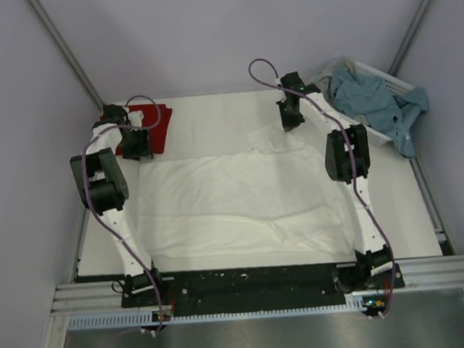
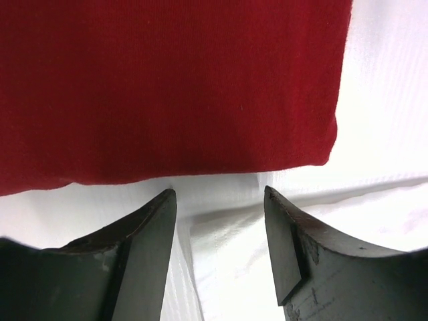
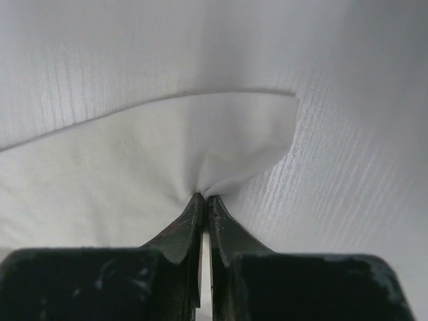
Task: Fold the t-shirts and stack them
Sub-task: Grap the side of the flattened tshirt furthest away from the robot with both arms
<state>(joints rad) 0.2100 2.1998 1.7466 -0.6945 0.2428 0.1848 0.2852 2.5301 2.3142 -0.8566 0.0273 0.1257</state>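
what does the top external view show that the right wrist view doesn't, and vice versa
Only the top external view shows the folded dark red t-shirt at the far left, the left gripper next to it, and the white basket holding blue cloth at the far right. Only the right wrist view shows the right gripper shut on a puckered pinch of fabric beside a loose edge. Both show the white t-shirt and the right gripper at its far edge.
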